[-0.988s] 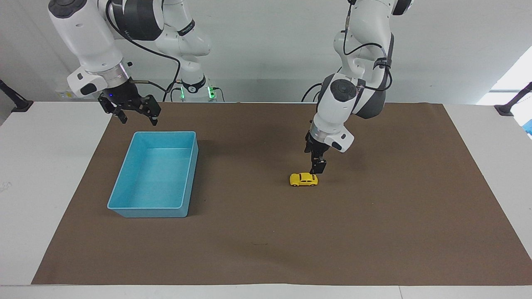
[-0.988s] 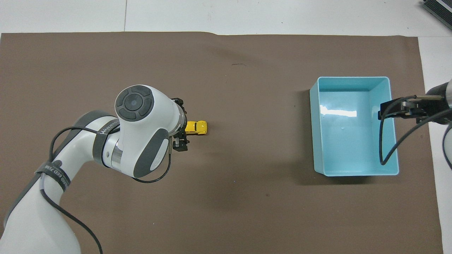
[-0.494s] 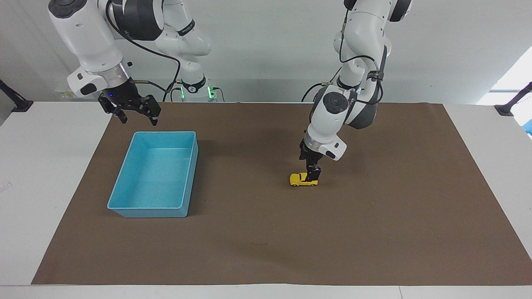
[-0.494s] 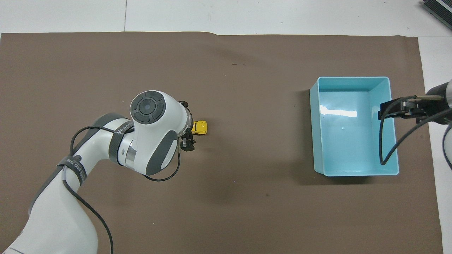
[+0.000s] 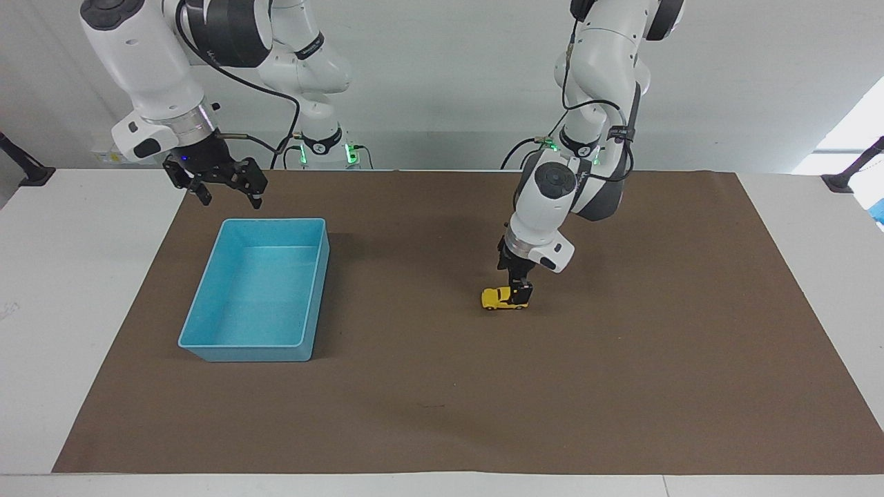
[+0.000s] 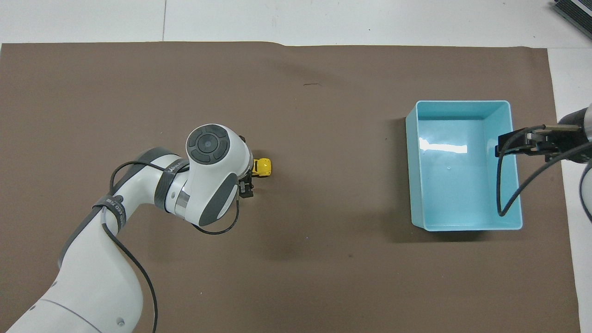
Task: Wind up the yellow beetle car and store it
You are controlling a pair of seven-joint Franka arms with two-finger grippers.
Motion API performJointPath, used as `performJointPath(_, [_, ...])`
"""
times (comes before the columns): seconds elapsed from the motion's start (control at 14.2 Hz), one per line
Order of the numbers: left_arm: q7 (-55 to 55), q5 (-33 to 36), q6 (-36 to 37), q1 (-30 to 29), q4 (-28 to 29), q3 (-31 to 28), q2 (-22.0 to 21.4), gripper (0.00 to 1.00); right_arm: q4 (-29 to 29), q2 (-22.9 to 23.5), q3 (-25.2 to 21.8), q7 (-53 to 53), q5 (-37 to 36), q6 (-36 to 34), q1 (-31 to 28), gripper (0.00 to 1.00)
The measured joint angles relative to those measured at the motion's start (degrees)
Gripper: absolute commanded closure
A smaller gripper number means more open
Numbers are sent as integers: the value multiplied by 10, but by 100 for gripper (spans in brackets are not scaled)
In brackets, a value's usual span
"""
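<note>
The yellow beetle car (image 5: 494, 298) stands on the brown mat (image 5: 621, 359) near the table's middle; its front end shows in the overhead view (image 6: 264, 167). My left gripper (image 5: 519, 293) is down at the car's rear half, open, with one finger on each side of the body. In the overhead view the left gripper (image 6: 249, 172) is mostly hidden under its own wrist. My right gripper (image 5: 226, 195) is open and empty, raised above the rim of the blue bin (image 5: 276, 221), and waits there.
The blue bin (image 6: 462, 102) is empty and stands on the mat toward the right arm's end. The right arm's cable (image 6: 499, 194) hangs over the bin. The mat around the car is bare.
My left gripper has come down from above the car and now straddles its rear half. The car has not moved. The right arm has not moved.
</note>
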State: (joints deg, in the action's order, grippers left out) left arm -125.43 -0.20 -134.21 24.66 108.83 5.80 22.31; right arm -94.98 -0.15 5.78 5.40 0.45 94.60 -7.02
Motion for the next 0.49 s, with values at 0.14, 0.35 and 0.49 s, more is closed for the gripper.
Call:
performJointPath(0.14, [-1, 1, 0, 0, -1, 0, 0, 79, 0, 0, 0, 0, 0, 0, 0, 0])
performJointPath(0.35, [0, 3, -1, 0, -4, 0, 0, 100, 0, 0, 0, 0, 0, 0, 0, 0])
performJointPath(0.49, [18, 4, 3, 1, -4, 1, -1, 100, 0, 0, 0, 0, 0, 0, 0, 0])
